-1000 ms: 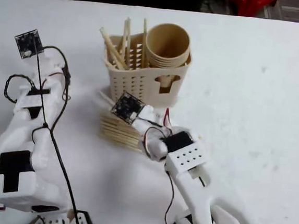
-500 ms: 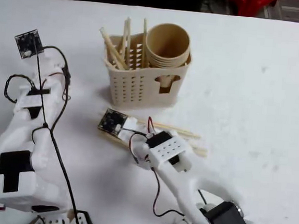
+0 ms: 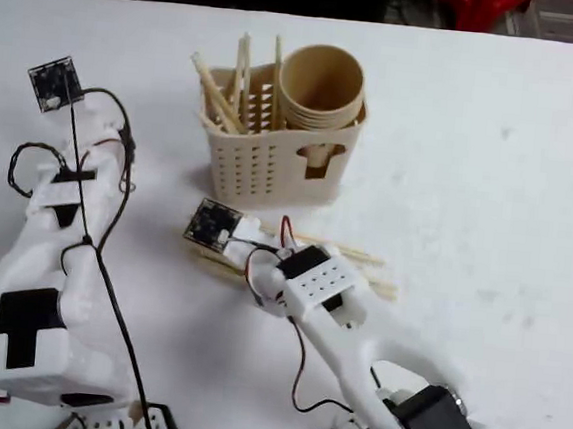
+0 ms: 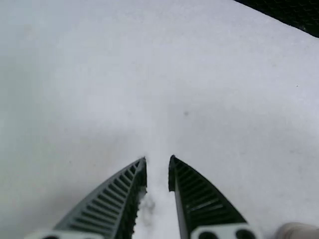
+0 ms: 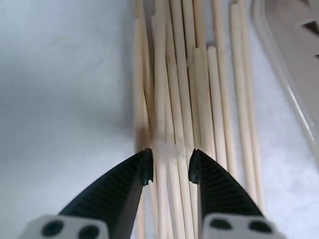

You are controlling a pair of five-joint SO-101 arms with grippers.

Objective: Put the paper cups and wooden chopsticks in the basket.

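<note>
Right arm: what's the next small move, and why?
Probably close the right gripper. Its jaws are open and straddle a few of the wooden chopsticks in the loose pile, with the tips down at their level. Once it has a grip, it can lift them toward the basket.

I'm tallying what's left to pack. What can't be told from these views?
Number of loose chopsticks: high view, the right arm covers most of the pile; right wrist view, they run off the edges.
Number of paper cups: high view, the basket wall hides the stack below the rims.
</note>
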